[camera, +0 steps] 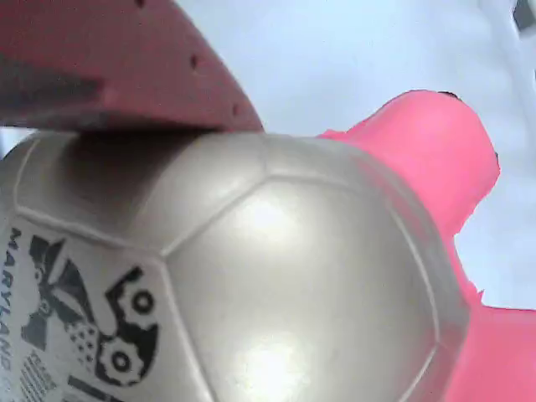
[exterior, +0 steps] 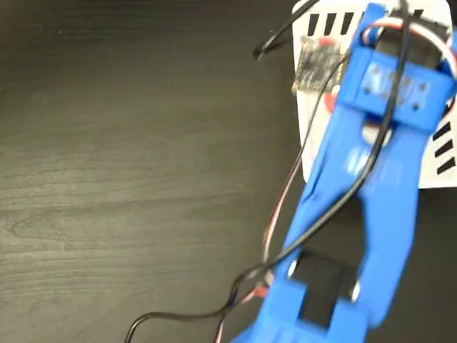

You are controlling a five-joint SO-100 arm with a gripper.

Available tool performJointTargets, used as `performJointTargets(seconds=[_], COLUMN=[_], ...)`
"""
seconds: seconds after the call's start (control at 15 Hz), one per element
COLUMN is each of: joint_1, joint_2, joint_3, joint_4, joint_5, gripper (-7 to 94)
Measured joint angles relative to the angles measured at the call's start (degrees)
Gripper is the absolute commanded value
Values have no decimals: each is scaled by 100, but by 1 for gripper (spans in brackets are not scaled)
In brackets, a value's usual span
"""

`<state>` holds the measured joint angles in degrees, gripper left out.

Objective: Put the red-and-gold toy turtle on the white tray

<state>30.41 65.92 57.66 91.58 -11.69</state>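
The wrist view is filled by the red-and-gold toy turtle (camera: 276, 285), its shiny shell bearing a black printed mark, with a red limb (camera: 427, 159) sticking out to the right. One gripper finger (camera: 126, 67) presses on the top of the shell; the other finger is hidden. Behind the turtle lies the pale surface of the white tray (camera: 335, 50). In the fixed view the blue arm reaches over the white tray (exterior: 428, 175) at the top right, and the turtle (exterior: 312, 66) shows as a blurred red patch at the arm's left edge. It hangs over the tray's left part.
The dark wood-grain table (exterior: 128, 179) spreads across the left and middle. Black and red cables (exterior: 285, 214) trail along the arm down to the bottom edge. The tray has black slanted slots (exterior: 444, 150) along its right side and its top.
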Motion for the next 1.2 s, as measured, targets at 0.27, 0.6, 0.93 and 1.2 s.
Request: performJointTargets(seconds=[0.27,0.6,0.93,1.2], joint_1=[62,158,237,246], joint_2=[-448,-624,-624,-615], joint_3=[-246,-246,114,255], joint_4=[-413,-431,-519,-519], joint_5=[255,255,9,-18], gripper=[1,41,56,56])
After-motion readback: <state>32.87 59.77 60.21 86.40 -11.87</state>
